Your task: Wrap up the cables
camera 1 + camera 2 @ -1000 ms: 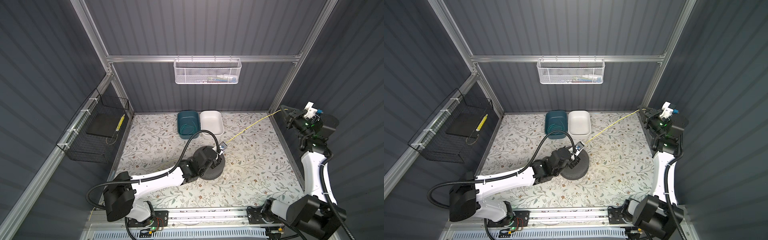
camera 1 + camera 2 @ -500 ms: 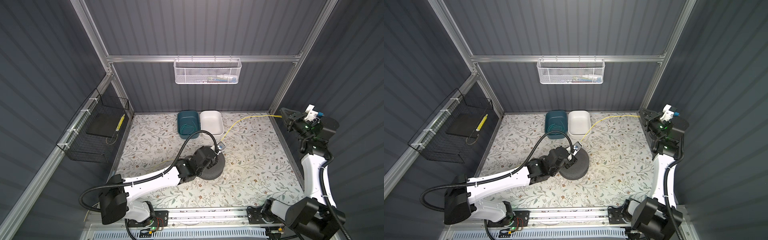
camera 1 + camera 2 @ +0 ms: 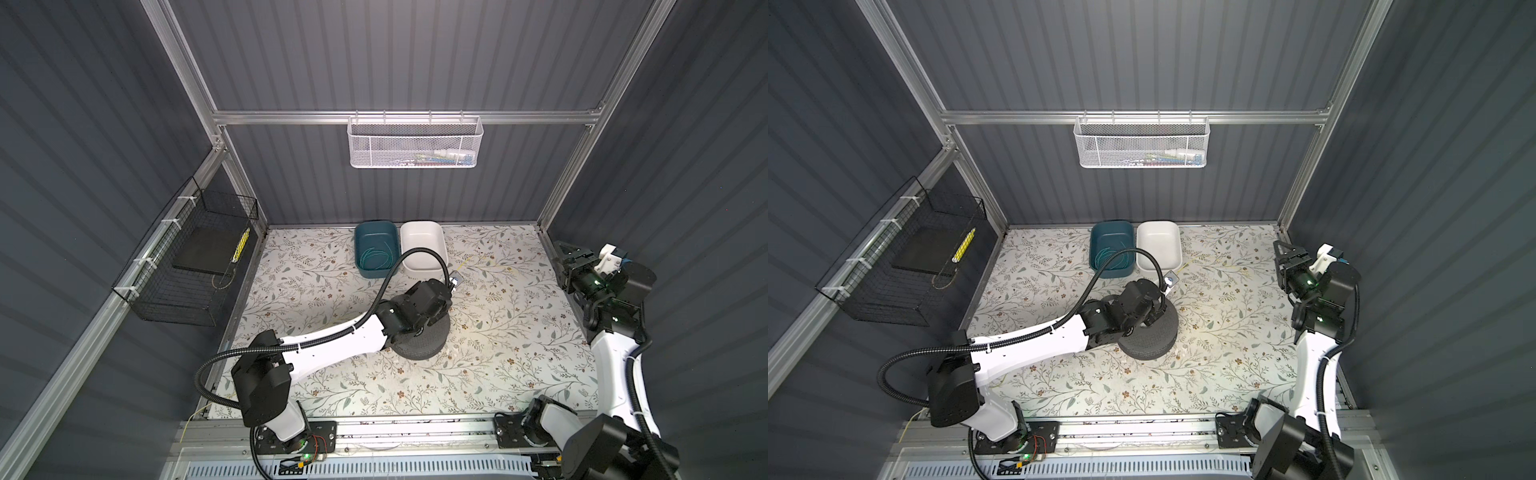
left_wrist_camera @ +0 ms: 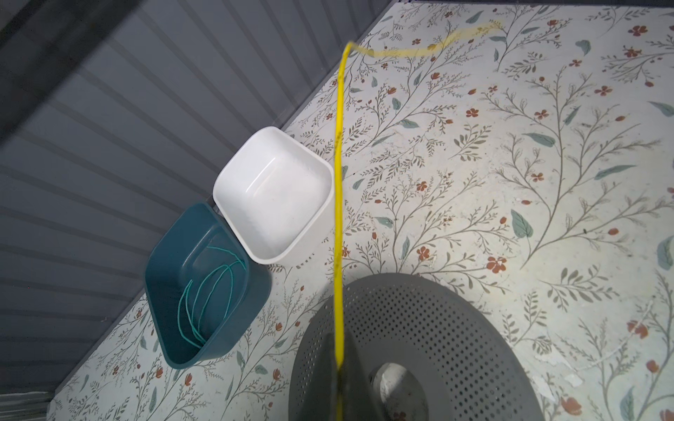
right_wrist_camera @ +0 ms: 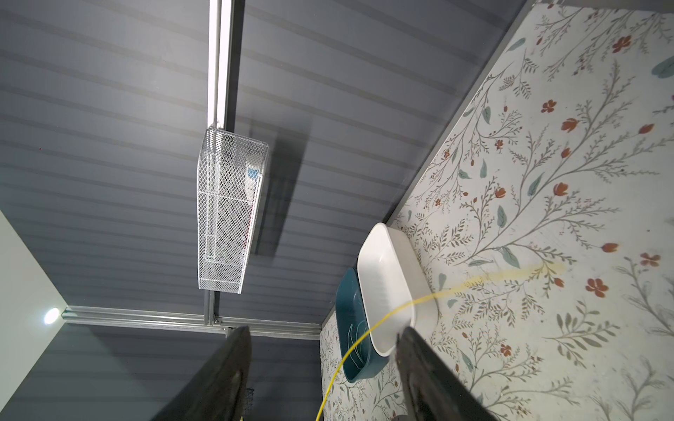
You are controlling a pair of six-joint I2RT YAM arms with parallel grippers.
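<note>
Left gripper (image 4: 338, 350) clamps the yellow cable (image 4: 339, 182) above the grey perforated disc (image 4: 437, 328) — right gripper (image 5: 322, 330), by the right wall, stands open.

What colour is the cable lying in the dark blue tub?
Teal-green. The cable, coiled loosely in the tub, shows best in the left wrist view.

No legible text, labels, brands or numbers anywhere.

Yellow cable (image 4: 337, 189), teal cable (image 4: 206, 295), floral tabletop (image 4: 510, 218).
</note>
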